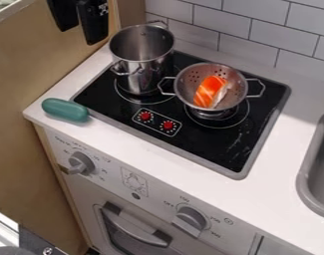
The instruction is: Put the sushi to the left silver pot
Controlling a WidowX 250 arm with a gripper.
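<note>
Grey sink (306, 191) at right edge. Teal rounded object (66, 110) on counter, beside stovetop (211, 149). Metal colander (183, 93) on right side of stovetop; orange-and-white sushi (211, 91) inside, tilted. Taller silver pot (144, 70) at rear left, upright. Gripper (82, 36) at upper left: fingertips parted, grasping nothing, pointing down, apart from pot.

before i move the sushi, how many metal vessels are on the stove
2: a tall silver pot at the left, and a steel colander to its right, holding the salmon sushi.
</note>
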